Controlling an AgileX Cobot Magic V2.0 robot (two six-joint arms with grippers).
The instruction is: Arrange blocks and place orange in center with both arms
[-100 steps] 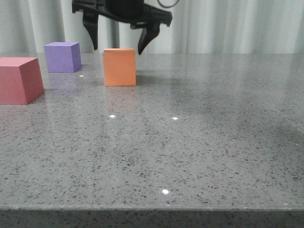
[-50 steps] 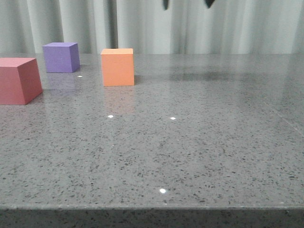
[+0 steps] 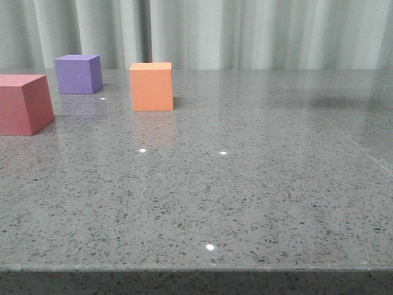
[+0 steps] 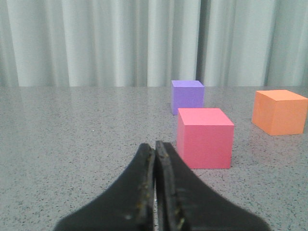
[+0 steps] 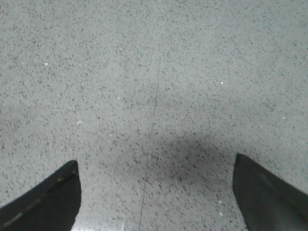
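The orange cube (image 3: 151, 86) stands on the grey table at the back left. The purple cube (image 3: 77, 74) is left of it and farther back. The pink-red cube (image 3: 23, 104) is at the left edge, nearer. No gripper shows in the front view. In the left wrist view my left gripper (image 4: 155, 147) is shut and empty, low over the table, a short way from the pink-red cube (image 4: 204, 137), with the purple cube (image 4: 187, 96) behind it and the orange cube (image 4: 280, 111) off to the side. My right gripper (image 5: 156, 168) is open and empty above bare table.
The speckled grey table (image 3: 245, 184) runs to a front edge at the bottom of the front view. A pale curtain (image 3: 245, 31) hangs behind it. A thin seam line (image 5: 154, 106) crosses the tabletop under the right gripper.
The open right gripper, which hung over the orange cube a second ago, has risen and moved right out of the front view. The orange cube stays on the table.
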